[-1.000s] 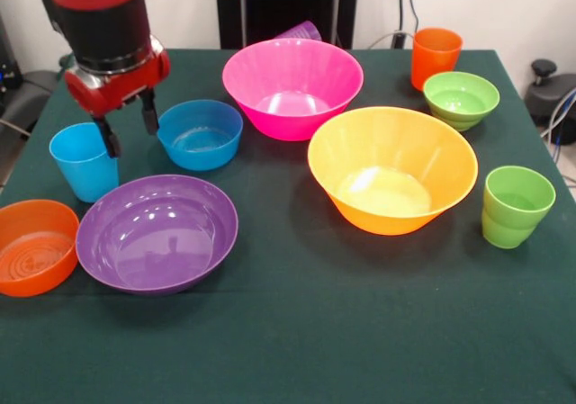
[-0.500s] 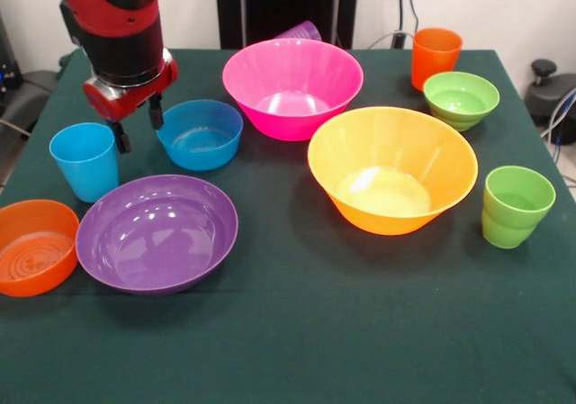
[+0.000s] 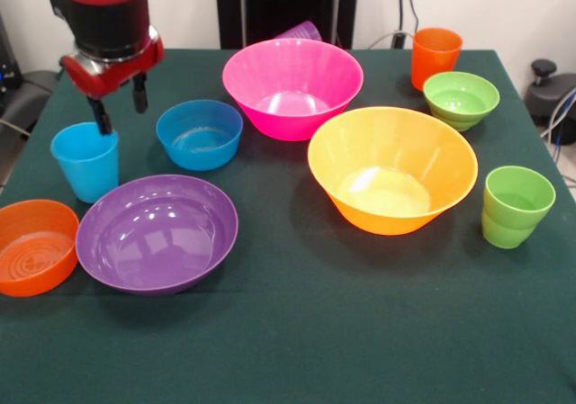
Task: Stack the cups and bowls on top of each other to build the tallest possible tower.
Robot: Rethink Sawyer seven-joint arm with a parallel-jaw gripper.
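My gripper (image 3: 119, 107) is open and empty. It hangs above the table's left side, over the gap between the sky blue cup (image 3: 85, 163) and the small blue bowl (image 3: 199, 134). The wide purple bowl (image 3: 157, 233) and the small orange bowl (image 3: 34, 246) sit in front of them. The large pink bowl (image 3: 292, 85) stands at the back, with the purple cup (image 3: 301, 31) half hidden behind it. The yellow-orange bowl (image 3: 391, 170) is right of centre. The orange cup (image 3: 436, 58), the small green bowl (image 3: 461, 98) and the lime green cup (image 3: 516, 206) are on the right.
All pieces stand apart on the dark green tablecloth (image 3: 297, 332). The small orange bowl sits at the left table edge. Black equipment (image 3: 551, 85) stands off the table's right side.
The gripper first shifted a little right toward the blue bowl, then moved left and slightly back. Its fingers stayed open. No cup or bowl moved.
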